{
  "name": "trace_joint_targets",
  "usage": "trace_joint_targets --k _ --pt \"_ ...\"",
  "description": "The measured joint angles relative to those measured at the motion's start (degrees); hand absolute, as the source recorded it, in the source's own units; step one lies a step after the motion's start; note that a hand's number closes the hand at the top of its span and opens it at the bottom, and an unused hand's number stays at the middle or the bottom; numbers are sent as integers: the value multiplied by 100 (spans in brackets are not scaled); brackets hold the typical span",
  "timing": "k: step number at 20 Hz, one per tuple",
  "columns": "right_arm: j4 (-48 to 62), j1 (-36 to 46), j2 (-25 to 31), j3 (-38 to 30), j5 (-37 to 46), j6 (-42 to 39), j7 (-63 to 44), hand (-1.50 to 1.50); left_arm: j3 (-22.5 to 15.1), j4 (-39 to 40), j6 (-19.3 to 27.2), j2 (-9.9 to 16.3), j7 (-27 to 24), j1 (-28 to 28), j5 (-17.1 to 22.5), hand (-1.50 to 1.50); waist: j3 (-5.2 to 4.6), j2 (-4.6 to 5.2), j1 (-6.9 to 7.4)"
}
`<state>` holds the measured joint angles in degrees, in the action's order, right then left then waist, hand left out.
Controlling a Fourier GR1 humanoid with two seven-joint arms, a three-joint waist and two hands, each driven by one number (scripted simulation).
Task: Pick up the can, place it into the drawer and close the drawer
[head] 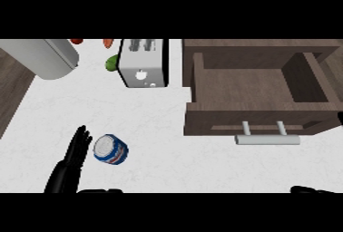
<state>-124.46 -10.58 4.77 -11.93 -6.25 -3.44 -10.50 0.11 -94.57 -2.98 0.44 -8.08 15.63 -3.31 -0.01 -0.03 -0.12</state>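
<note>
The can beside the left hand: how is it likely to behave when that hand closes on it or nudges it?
The can looks rigid and cylindrical, so it should keep its shape in a grasp. It stands upright, so a sideways nudge from the open left hand might tip or roll it. Its smooth, glossy wall could be slippery.

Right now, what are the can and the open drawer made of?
The can looks like metal: pale shiny top, blue, white and red label around it. The drawer looks like dark brown wood with a matte grain; its handle looks like brushed silver metal.
</note>
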Motion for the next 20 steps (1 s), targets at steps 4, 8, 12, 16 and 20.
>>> trace_joint_targets --k 4,8,12,16,20 --pt "-81 77 40 -86 -55 -40 -157 -150 120 609 80 19 -378 -180 -10 -150 -1 0 3" --pt "-112 86 7 -154 -45 -72 -161 -150 213 1064 133 45 -583 -341 -15 -150 -1 1 4" --pt "-298 137 -9 -181 -58 -35 -386 -150 335 1697 69 99 -943 -541 29 -150 -2 1 0" --pt "-217 95 58 -375 -182 -193 -334 -150 502 2421 178 80 -1161 -999 77 -150 -1 2 -7" --pt "-344 47 13 -384 -158 -261 -381 -150 692 3120 238 131 -1425 -1420 151 -150 -1 2 -10"
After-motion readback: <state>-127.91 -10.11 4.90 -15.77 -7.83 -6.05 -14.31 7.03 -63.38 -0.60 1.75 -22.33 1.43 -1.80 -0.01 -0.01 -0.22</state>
